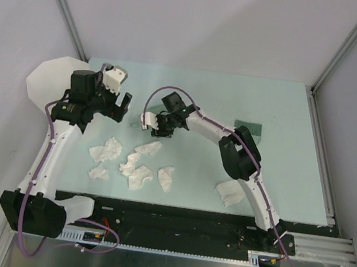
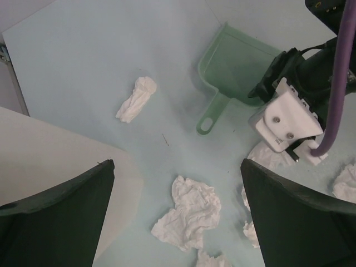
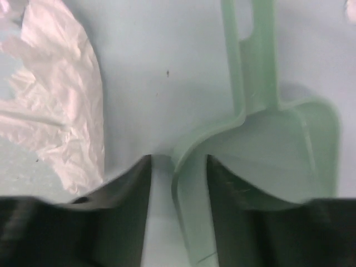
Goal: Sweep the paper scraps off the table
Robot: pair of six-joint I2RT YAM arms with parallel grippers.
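Note:
Several crumpled white paper scraps lie on the pale mint-green table [image 1: 287,108] near its front: one [image 1: 105,150], another [image 1: 140,176], and one apart on the right [image 1: 230,193]. My left gripper [image 1: 120,103] hangs open and empty above the scraps; its wrist view shows a scrap [image 2: 189,214] below its jaws and another [image 2: 136,99] farther off. My right gripper [image 1: 156,124] is low over a small green dustpan [image 2: 239,67]. In the right wrist view its jaws straddle the dustpan's side wall [image 3: 186,172]; a gap remains on both sides.
A tall translucent white bin [image 1: 50,80] stands at the table's left edge by the left arm. A dark green brush-like object [image 1: 248,128] lies right of the right arm. A white crinkled wad [image 3: 55,94] lies left of the dustpan handle [image 3: 256,61].

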